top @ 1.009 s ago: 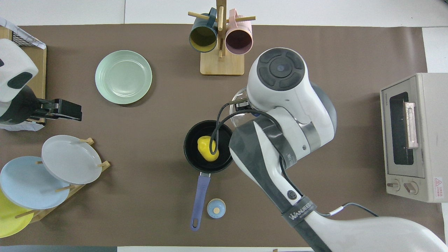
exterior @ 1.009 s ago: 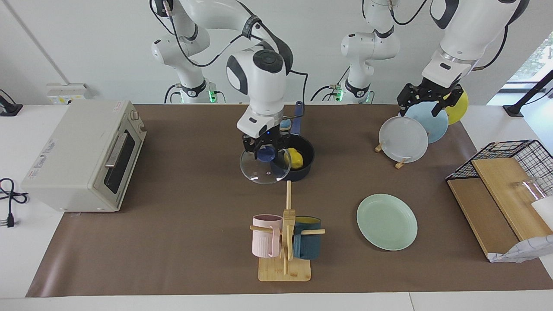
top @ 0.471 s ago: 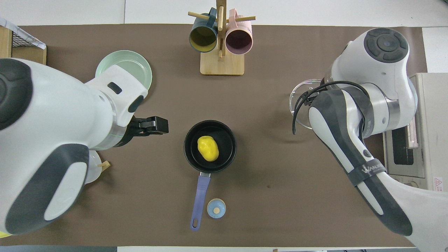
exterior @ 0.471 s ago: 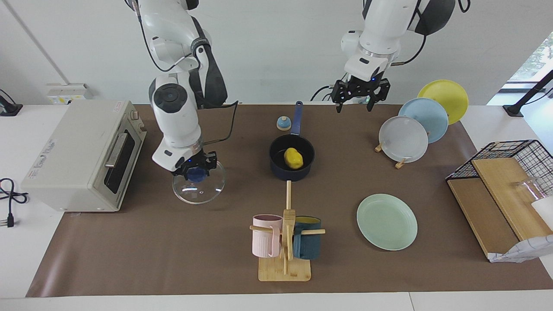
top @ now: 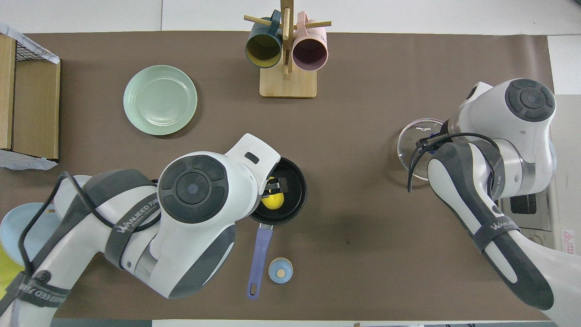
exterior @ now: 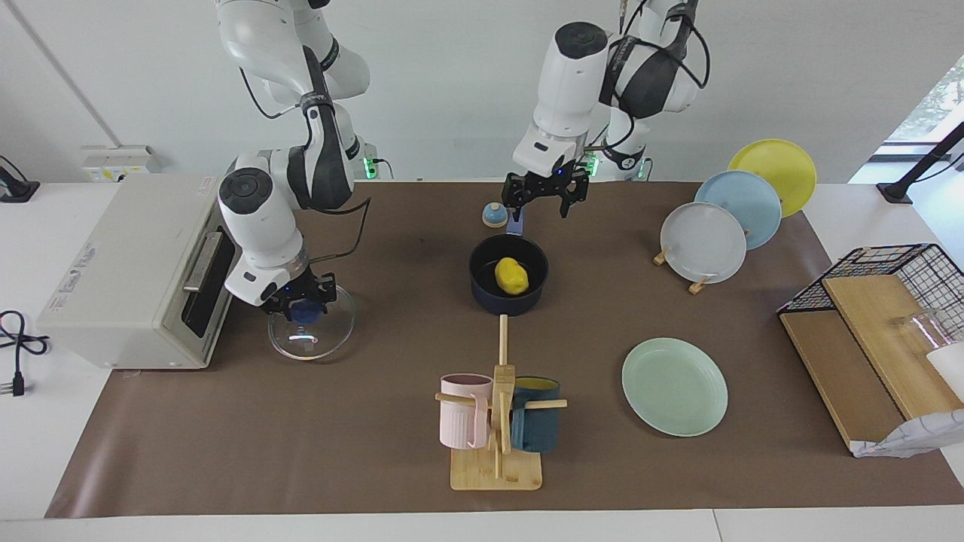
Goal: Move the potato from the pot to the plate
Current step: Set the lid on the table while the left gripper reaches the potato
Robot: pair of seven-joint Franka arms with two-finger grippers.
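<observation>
Hovering spread left hand [exterior: 544, 197] over pot [exterior: 509, 284] rim (potato [exterior: 511, 275] inside); right hand [exterior: 299, 304] pinching lid [exterior: 311, 333].

You are reading "WANJEED" in white letters on the dark band around the left arm [top: 131, 221], and the same word on the band of the right arm [top: 497, 225]; the toaster oven's [top: 560, 200] small markings are staying too small to read

A brown-covered table [exterior: 361, 421] carries the pot [exterior: 508, 284] at centre, the plate [exterior: 674, 386] at four o'clock in the facing view, a mug rack [exterior: 495, 470] at six, a toaster oven [exterior: 143, 271] at nine, a plate rack [exterior: 698, 284] at two.
</observation>
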